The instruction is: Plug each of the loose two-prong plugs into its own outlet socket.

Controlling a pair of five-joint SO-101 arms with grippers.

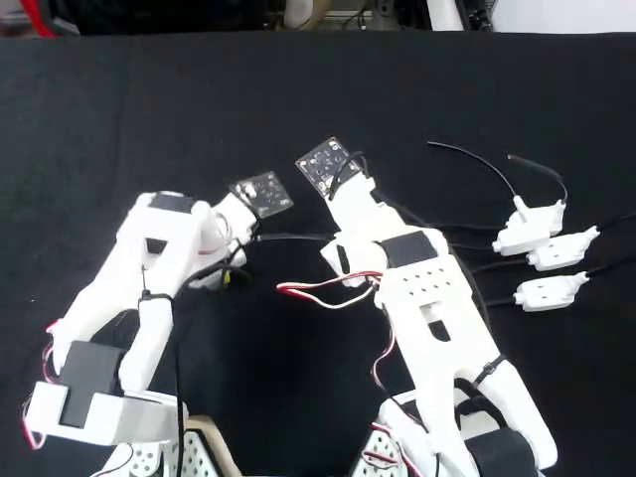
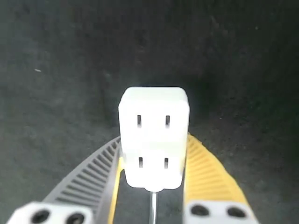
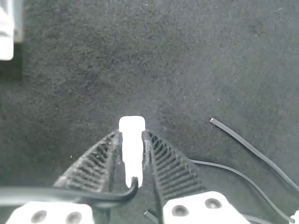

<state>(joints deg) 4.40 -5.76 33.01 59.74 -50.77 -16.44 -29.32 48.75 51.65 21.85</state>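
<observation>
The left jaws pinched a white outlet socket (image 2: pixel 153 137). The right jaws pinched a white plug (image 3: pixel 131 144) over the black counter (image 3: pixel 187 56).

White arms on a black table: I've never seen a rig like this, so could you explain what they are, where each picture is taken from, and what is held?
These are two small robot arms, the left arm and the right arm, at a black table. The high view comes from a fixed camera looking down. The other two come from a camera on each wrist. The left gripper is shut on a white outlet block with two pairs of slots. The right gripper is shut on a white plug with a black cord. Beside the right arm lie three white corded pieces, too small to identify.
</observation>
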